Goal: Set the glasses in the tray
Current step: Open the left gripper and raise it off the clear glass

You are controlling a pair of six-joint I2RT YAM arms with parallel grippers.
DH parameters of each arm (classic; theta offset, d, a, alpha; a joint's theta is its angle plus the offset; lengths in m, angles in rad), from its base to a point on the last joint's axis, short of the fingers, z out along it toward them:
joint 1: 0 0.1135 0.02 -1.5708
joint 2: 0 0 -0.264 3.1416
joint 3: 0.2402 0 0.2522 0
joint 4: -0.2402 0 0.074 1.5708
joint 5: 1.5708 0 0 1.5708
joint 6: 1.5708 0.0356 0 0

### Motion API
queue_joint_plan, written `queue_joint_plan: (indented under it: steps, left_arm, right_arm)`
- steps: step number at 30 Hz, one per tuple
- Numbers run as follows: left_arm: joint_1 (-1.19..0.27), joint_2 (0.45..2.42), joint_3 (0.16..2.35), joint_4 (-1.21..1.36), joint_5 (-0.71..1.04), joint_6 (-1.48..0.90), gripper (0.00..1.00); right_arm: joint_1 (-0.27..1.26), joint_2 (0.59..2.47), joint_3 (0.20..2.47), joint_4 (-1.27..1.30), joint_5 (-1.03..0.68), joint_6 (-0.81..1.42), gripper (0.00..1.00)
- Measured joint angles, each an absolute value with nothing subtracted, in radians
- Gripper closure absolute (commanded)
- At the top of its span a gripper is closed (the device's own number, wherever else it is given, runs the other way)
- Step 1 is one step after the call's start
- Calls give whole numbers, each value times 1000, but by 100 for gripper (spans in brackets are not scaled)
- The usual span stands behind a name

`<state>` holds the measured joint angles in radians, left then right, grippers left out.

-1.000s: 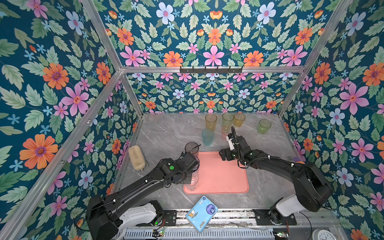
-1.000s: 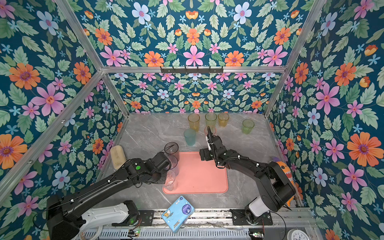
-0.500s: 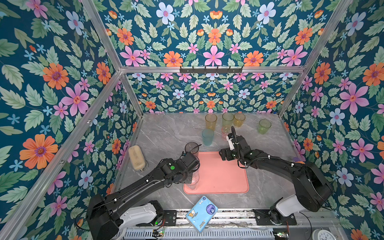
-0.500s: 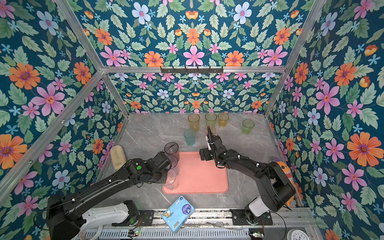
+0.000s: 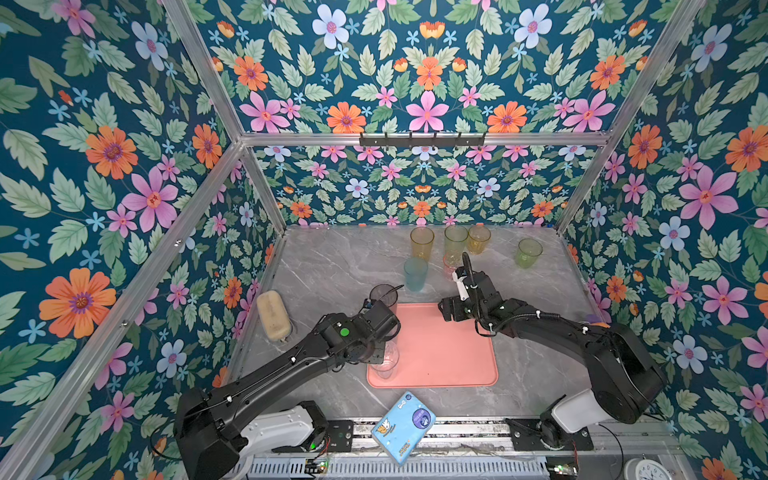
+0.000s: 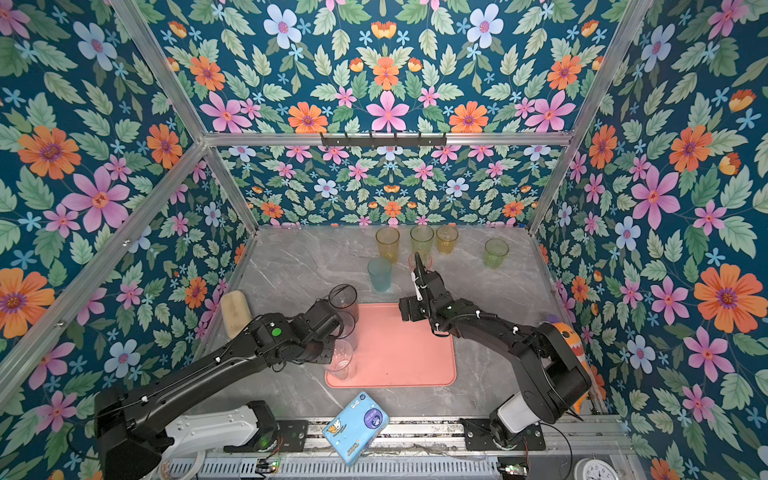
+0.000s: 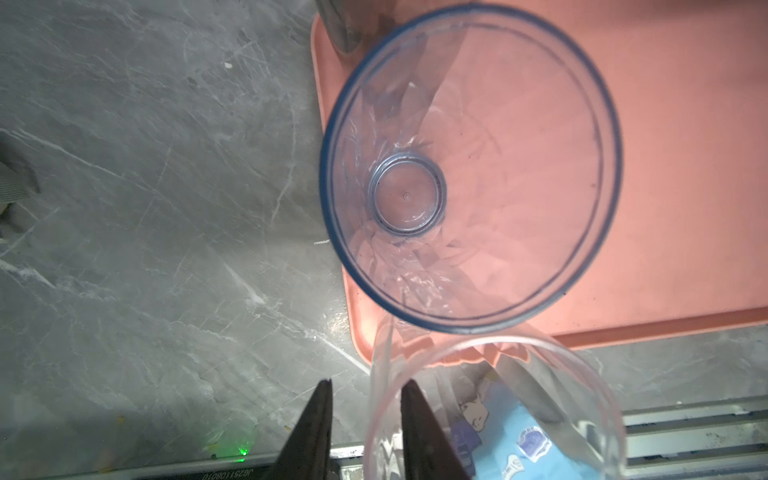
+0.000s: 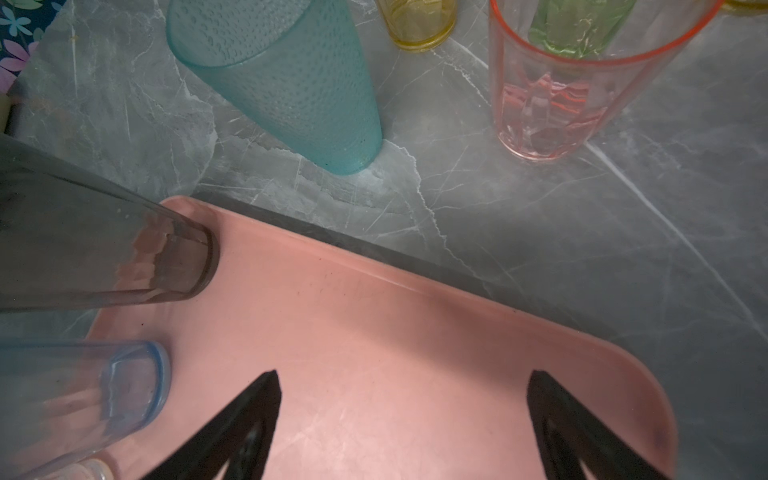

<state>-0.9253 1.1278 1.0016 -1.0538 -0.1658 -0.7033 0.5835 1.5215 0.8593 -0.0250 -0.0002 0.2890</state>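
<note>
Left jaws straddle rim of clear tumbler (image 7: 494,411).

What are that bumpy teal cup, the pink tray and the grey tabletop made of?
The teal tumbler: likely plastic, frosted and translucent, covered in tiny dimples. The tray: probably matte plastic or silicone, with a dull sheen and a rounded moulded rim. The tabletop: grey with white veins, either stone or printed laminate; I cannot tell which.
</note>
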Motion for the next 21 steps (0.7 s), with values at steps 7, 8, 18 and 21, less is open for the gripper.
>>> queue_joint_plan:
  steps: [7,8,18,21]
  left_arm:
    - [-925,1162,1174,-1121,-226,-659,56]
    - [-923,1173,1208,-1131,-241,-644,56]
    - [-796,1284,1467,-1137,-346,-488,48]
    - [-709,1293,1487,-1074,-344,-457,45]
  right_arm:
    - [583,1525,860,-24,-1,289,6]
    - [583,1528,861,-25,-1,289,6]
    - [583,1533,937,-89,4,308,6]
    - [583,1516,977,-133,12,309,6]
